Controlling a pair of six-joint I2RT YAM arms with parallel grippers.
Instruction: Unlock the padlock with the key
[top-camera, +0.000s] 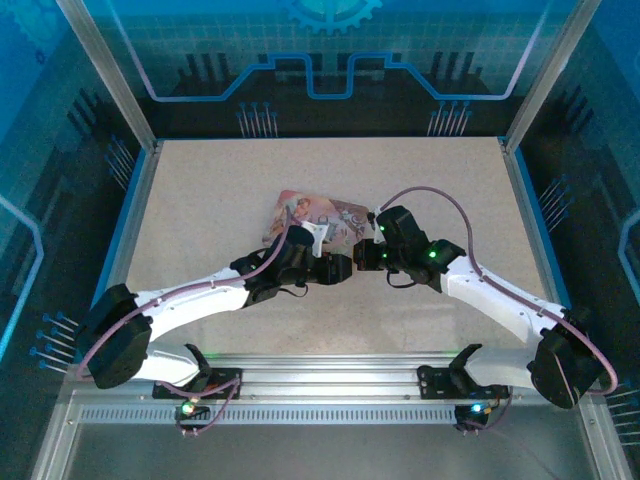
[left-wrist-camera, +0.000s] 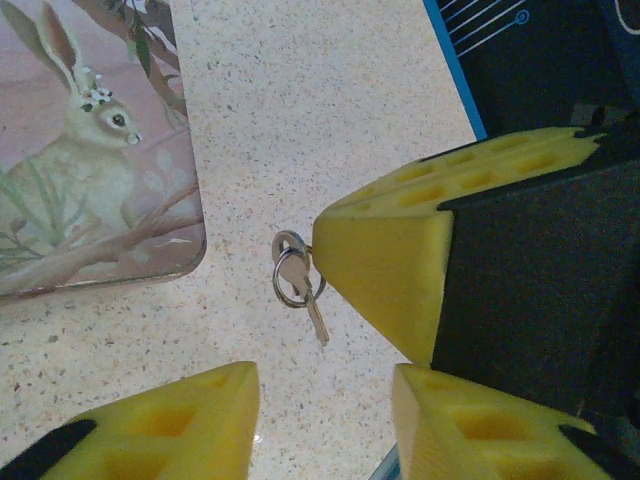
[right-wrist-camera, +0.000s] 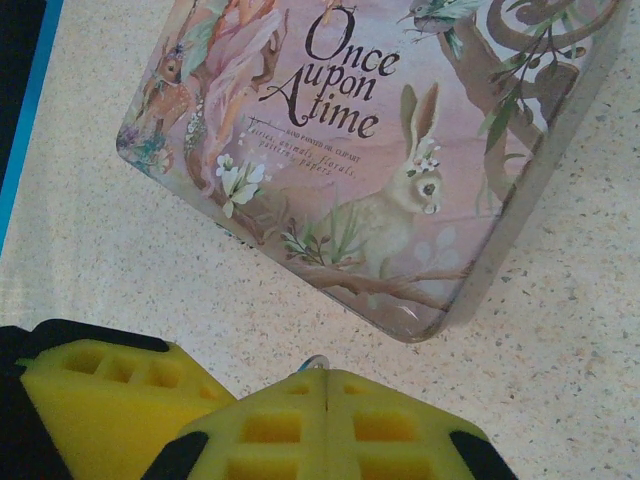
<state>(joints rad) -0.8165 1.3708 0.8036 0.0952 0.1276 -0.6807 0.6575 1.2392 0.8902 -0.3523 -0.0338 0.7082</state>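
Observation:
The key (left-wrist-camera: 313, 314) is thin and silvery and hangs from a small ring (left-wrist-camera: 283, 297) above the speckled tabletop. My right gripper (left-wrist-camera: 318, 242) is shut on the ring's top, and a sliver of ring (right-wrist-camera: 316, 360) pokes out at the seam of its pressed yellow pads (right-wrist-camera: 327, 378). My left gripper (left-wrist-camera: 325, 385) is open just below the key, its two yellow fingers apart with nothing between them. From above, both grippers (top-camera: 345, 268) (top-camera: 368, 258) meet at mid-table in front of the tin. The padlock is out of view.
A pink illustrated tin (top-camera: 315, 220) with a rabbit picture (right-wrist-camera: 380, 150) lies flat just beyond the grippers, its corner (left-wrist-camera: 185, 250) close to the key. One left-gripper finger (right-wrist-camera: 100, 395) sits beside the right pads. Blue-edged walls (left-wrist-camera: 455, 70) bound the table.

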